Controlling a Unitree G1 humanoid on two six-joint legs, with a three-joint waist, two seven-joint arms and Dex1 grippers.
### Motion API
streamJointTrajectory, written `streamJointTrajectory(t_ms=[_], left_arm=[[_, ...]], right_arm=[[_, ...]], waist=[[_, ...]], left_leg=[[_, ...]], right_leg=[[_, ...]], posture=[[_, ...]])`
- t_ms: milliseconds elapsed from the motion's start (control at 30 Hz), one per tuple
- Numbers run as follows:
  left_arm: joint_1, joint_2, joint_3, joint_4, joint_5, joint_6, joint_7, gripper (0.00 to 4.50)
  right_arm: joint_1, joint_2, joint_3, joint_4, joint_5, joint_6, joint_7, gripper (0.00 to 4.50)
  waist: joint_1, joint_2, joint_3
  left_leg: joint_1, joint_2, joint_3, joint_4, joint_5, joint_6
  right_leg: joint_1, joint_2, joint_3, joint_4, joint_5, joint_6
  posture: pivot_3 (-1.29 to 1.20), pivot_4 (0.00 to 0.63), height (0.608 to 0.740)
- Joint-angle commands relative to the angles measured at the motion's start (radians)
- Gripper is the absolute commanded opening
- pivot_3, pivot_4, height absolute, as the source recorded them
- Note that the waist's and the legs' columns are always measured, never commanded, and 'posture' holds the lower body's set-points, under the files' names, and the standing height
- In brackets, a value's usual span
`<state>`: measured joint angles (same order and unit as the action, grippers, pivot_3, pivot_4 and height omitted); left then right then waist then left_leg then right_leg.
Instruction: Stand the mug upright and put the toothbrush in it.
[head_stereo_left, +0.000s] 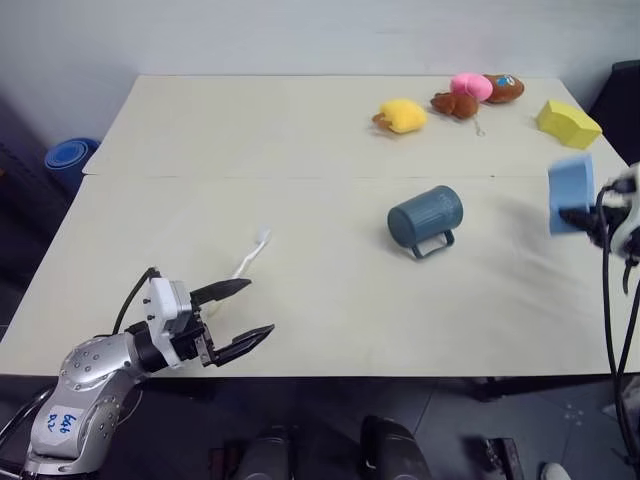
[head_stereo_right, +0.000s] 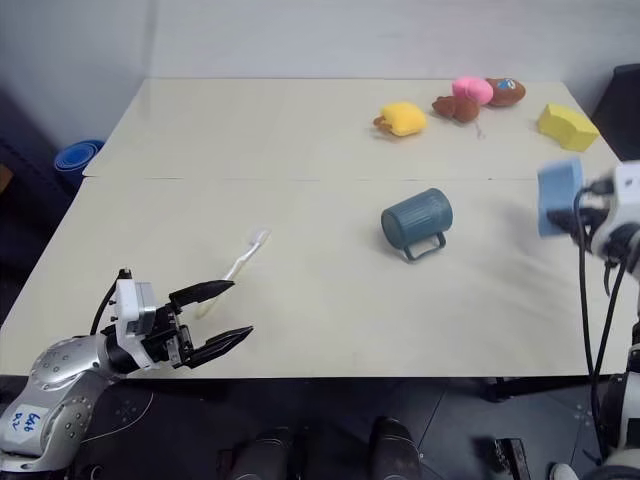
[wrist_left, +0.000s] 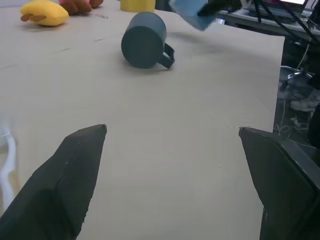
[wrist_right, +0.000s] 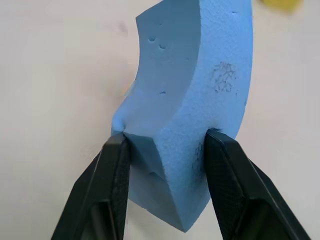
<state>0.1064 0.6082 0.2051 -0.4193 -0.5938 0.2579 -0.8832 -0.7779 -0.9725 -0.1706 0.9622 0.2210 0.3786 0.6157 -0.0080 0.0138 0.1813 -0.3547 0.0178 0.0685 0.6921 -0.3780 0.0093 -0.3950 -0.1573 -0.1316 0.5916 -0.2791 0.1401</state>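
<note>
off the worktop's (head_stereo_left: 300, 130) left edge, at about nine o'clock, a blue round thing (head_stereo_left: 68, 160) sits low on the floor. at seven o'clock the left hand (head_stereo_left: 238, 318) hovers over the near edge of the worktop, its two black fingers spread wide and released, nothing between them, pointing toward the middle. just beyond its upper finger lies the toothbrush (head_stereo_left: 250, 256), flat on the worktop, white and slim, its head toward the far side; it is close to the hand but not gripped.

near the centre, slightly toward three o'clock, the mug (head_stereo_left: 425, 217) lies on its side, dark teal, its loop handle toward the near edge and resting on the worktop. in the left wrist view the mug (wrist_left: 145, 40) shows its closed base facing the left hand. it is well apart from the toothbrush.

along the far side, at about one o'clock, a yellow plush toy (head_stereo_left: 402, 115) sits, then a brown and pink plush toy (head_stereo_left: 475, 93), then toward two o'clock a yellow foam block (head_stereo_left: 568, 122) near the right corner.

at three o'clock, at the right edge, the right hand (wrist_right: 165, 145) is clenched on a light-blue foam block (head_stereo_left: 571, 192), held up off the worktop. its fingers press into the foam from both sides, denting it.
</note>
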Motion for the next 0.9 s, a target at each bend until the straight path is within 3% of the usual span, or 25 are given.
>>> streamJointTrajectory(t_ms=[33, 100, 133, 300, 433, 533, 667, 767, 900], left_arm=[[-0.012, -0.001, -0.001, -0.019, -0.008, -0.009, -0.004, 4.5], [-0.021, 0.001, 0.0, -0.004, -0.002, -0.014, -0.007, 4.5], [-0.026, 0.003, 0.003, 0.006, 0.0, -0.016, -0.008, 4.5], [-0.042, 0.017, 0.013, 0.023, -0.011, -0.002, -0.02, 4.5], [-0.045, 0.015, 0.006, 0.037, -0.003, -0.012, -0.027, 4.5], [-0.047, 0.015, 0.002, 0.051, 0.006, -0.019, -0.036, 4.5], [-0.047, 0.014, 0.003, 0.062, 0.016, -0.025, -0.041, 4.5], [-0.044, 0.014, 0.004, 0.061, 0.021, -0.028, -0.037, 4.5], [-0.022, 0.01, 0.012, 0.043, 0.022, -0.026, -0.023, 4.5]], right_arm=[[-0.069, -0.045, 0.001, 0.122, -0.064, -0.124, -0.021, 2.15], [-0.093, -0.054, -0.013, 0.172, -0.07, -0.154, -0.021, 2.6], [-0.105, -0.064, -0.015, 0.189, -0.075, -0.158, -0.007, 3.05], [-0.183, -0.172, 0.001, 0.097, -0.052, -0.048, 0.278, 4.48], [-0.145, -0.204, 0.012, -0.11, 0.015, 0.172, 0.435, 4.48], [-0.061, -0.166, -0.018, -0.33, 0.114, 0.356, 0.445, 4.48], [0.078, 0.033, -0.201, -0.718, 0.35, 0.781, 0.292, 4.48], [0.173, 0.161, -0.215, -0.942, 0.383, 0.915, 0.156, 4.48], [0.165, 0.317, -0.203, -1.037, 0.354, 0.972, -0.03, 4.48]], waist=[[-0.01, 0.002, 0.0], [-0.019, 0.002, 0.0], [-0.02, 0.002, 0.0], [-0.019, 0.01, 0.004], [-0.015, 0.012, 0.005], [-0.014, 0.01, 0.004], [-0.017, 0.009, 0.004], [-0.006, 0.01, 0.004], [0.015, 0.009, 0.004]], left_leg=[[0.0, 0.0, 0.0, 0.0, 0.0, 0.0], [0.001, 0.001, 0.0, 0.0, 0.0, 0.0], [0.0, 0.001, 0.0, 0.0, 0.0, -0.001], [0.0, 0.001, 0.0, 0.0, 0.0, 0.0], [0.0, 0.001, -0.001, 0.0, 0.0, 0.0], [0.0, 0.002, -0.002, 0.0, 0.0, -0.001], [0.0, 0.009, -0.003, 0.005, -0.003, -0.005], [0.0, 0.011, -0.004, 0.005, -0.004, -0.007], [-0.003, 0.009, -0.003, 0.007, -0.004, -0.007]], right_leg=[[0.0, 0.0, 0.0, 0.0, 0.0, 0.0], [0.0, 0.0, 0.0, 0.001, 0.0, 0.0], [0.0, 0.001, 0.0, 0.001, 0.0, 0.0], [0.0, 0.001, 0.001, -0.001, 0.0, 0.0], [0.0, 0.001, 0.001, 0.0, 0.0, 0.0], [0.0, 0.002, 0.0, 0.0, 0.0, 0.0], [0.0, 0.008, 0.0, 0.002, 0.001, -0.001], [-0.002, 0.01, -0.001, 0.006, 0.001, -0.002], [-0.004, 0.009, 0.001, 0.006, 0.001, -0.002]], posture=[[0.0, 0.15, 0.74], [0.0, 0.15, 0.74], [0.0, 0.15, 0.74], [0.0, 0.15, 0.74], [0.0, 0.15, 0.74], [0.0, 0.15, 0.74], [0.0, 0.15, 0.74], [0.0, 0.15, 0.74], [0.0, 0.15, 0.74]])
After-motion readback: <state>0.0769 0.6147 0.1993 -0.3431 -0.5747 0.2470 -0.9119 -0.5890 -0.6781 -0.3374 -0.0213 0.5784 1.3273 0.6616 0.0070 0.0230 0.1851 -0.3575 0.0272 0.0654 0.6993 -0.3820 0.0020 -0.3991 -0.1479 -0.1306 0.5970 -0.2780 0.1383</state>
